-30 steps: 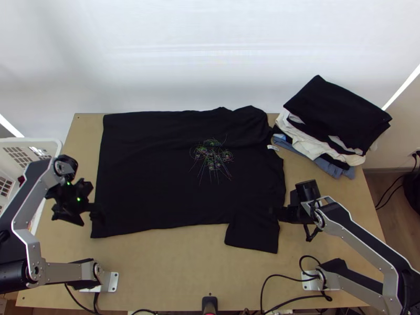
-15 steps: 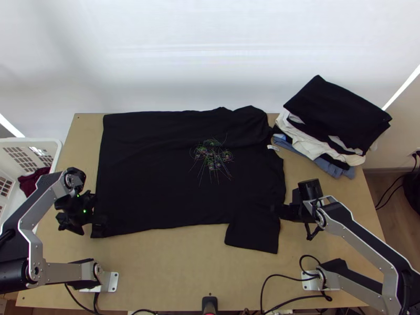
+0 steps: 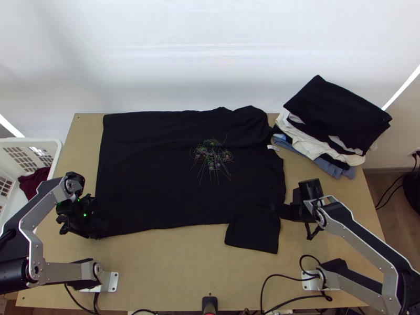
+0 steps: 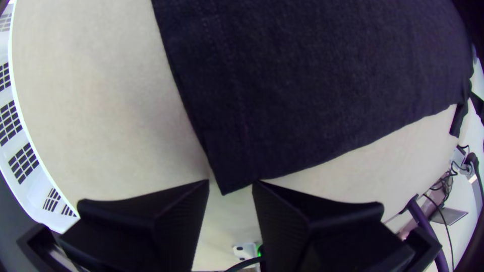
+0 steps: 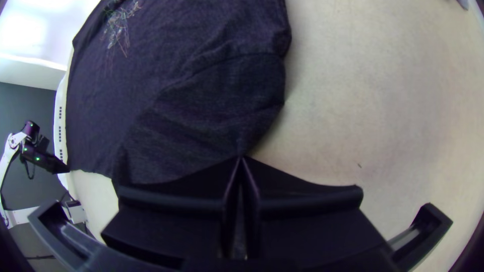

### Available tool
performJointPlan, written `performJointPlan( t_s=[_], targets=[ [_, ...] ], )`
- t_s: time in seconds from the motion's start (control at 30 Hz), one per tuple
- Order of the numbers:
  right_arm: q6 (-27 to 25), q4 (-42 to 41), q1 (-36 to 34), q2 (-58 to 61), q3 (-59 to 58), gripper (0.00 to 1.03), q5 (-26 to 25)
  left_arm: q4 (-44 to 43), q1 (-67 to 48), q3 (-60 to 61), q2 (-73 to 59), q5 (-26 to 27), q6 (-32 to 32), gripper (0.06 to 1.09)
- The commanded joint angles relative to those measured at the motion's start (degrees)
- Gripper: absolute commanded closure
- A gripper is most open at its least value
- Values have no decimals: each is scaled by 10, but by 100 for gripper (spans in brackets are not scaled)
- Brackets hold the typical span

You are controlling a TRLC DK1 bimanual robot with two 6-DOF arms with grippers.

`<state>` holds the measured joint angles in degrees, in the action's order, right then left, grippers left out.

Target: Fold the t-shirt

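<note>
The black t-shirt (image 3: 184, 173) lies spread on the table (image 3: 157, 268). The left gripper (image 3: 100, 224) holds its 2 fingers parted at 1 corner; the right gripper (image 3: 278, 210) has its 2 clenched on cloth beside 1 sleeve (image 3: 253, 236).

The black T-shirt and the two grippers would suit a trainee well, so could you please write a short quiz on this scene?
1. True or false: the right gripper is shut on the T-shirt.
2. Where is the left gripper?
a) inside the basket
b) at a corner of the T-shirt, open
c) at the printed design
3. Fill in the colour: the top garment on the stack of folded clothes is ____.

Key: 1 true; 2 b; 3 black
</note>
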<state>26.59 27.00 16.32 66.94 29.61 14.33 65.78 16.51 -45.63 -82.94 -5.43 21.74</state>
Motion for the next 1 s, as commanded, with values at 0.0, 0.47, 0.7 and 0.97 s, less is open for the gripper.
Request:
performJointPlan(
  t_s=[0.0, 0.47, 0.7, 0.97],
  targets=[
    [7, -1, -4, -12, -11, 100, -4, -13, 3, 14, -5, 4, 13, 78],
    [-3, 5, -41, -66, 5, 100, -17, -56, 26, -48, 38, 60, 3, 104],
    [-24, 26, -48, -116, 29, 100, -35, -63, 37, -102, 66, 109, -39, 104],
    [-24, 33, -52, -140, 123, 100, -47, -123, 46, -164, 86, 164, -151, 104]
  ],
)
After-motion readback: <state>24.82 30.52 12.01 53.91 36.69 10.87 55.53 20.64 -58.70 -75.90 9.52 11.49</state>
